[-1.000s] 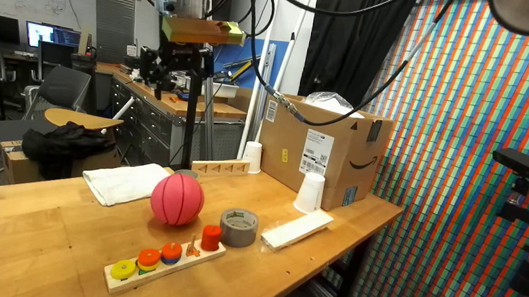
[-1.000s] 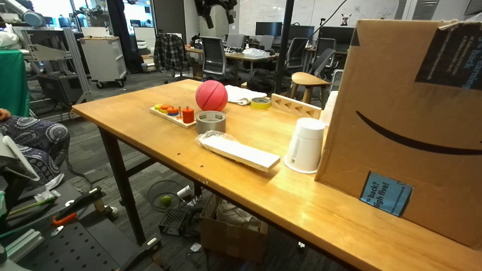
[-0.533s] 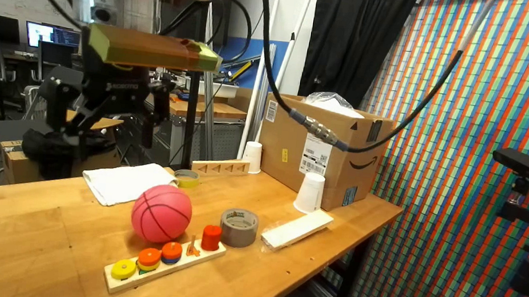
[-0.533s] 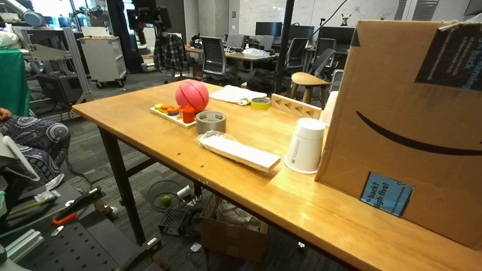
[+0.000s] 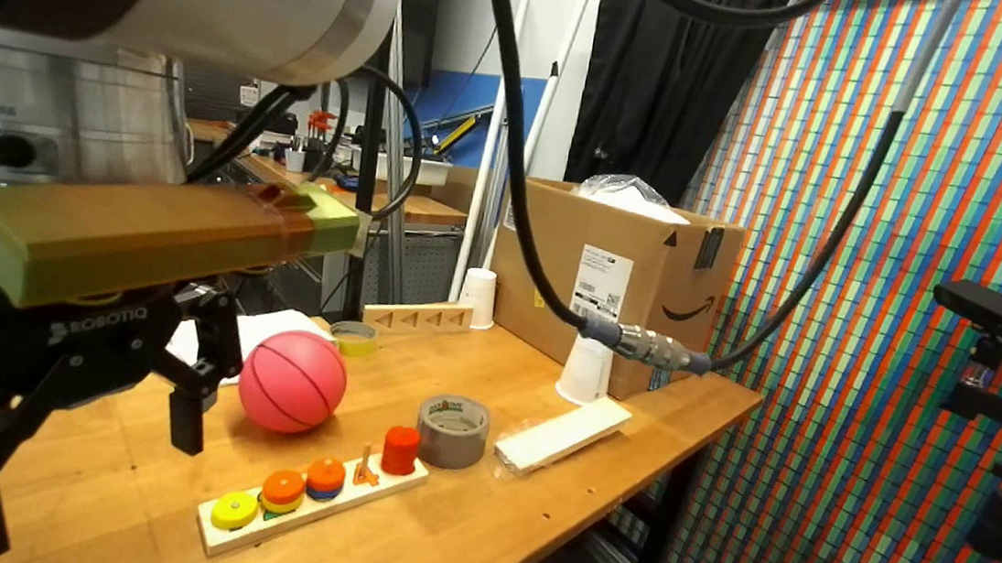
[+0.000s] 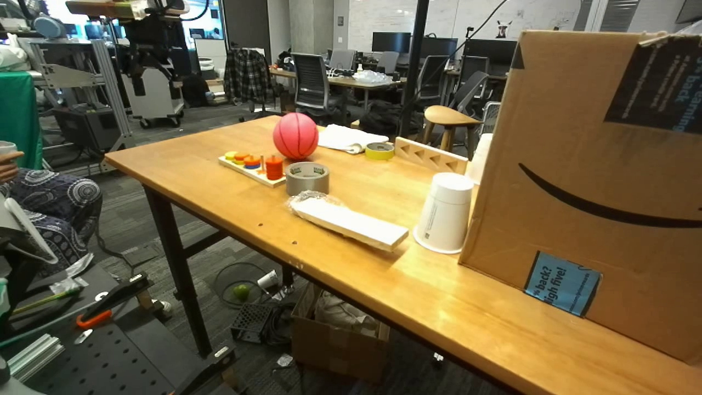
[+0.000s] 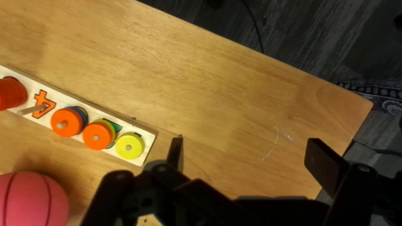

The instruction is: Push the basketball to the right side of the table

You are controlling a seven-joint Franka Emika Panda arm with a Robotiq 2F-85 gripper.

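Note:
The pink basketball (image 5: 293, 383) rests on the wooden table (image 5: 430, 541), behind a wooden stacking toy (image 5: 312, 508). It also shows in an exterior view (image 6: 295, 136) and at the lower left of the wrist view (image 7: 33, 201), where the frame cuts it off. My gripper (image 5: 88, 481) is open and empty, to the left of the ball and nearer that camera. An exterior view shows it high at the upper left (image 6: 158, 83), well apart from the ball. In the wrist view my jaws (image 7: 246, 152) are wide apart over bare wood near a table corner.
A grey tape roll (image 5: 451, 442) stands right of the ball. Beyond it are a white block (image 5: 562, 434), a white cup (image 5: 585, 377) and a big cardboard box (image 5: 538, 331). A white cloth (image 6: 351, 140) and a yellow tape roll (image 6: 379, 151) lie behind the ball.
In an exterior view my gripper has moved left, down and nearer the camera, staying open. The ball has rolled left, then slightly back.

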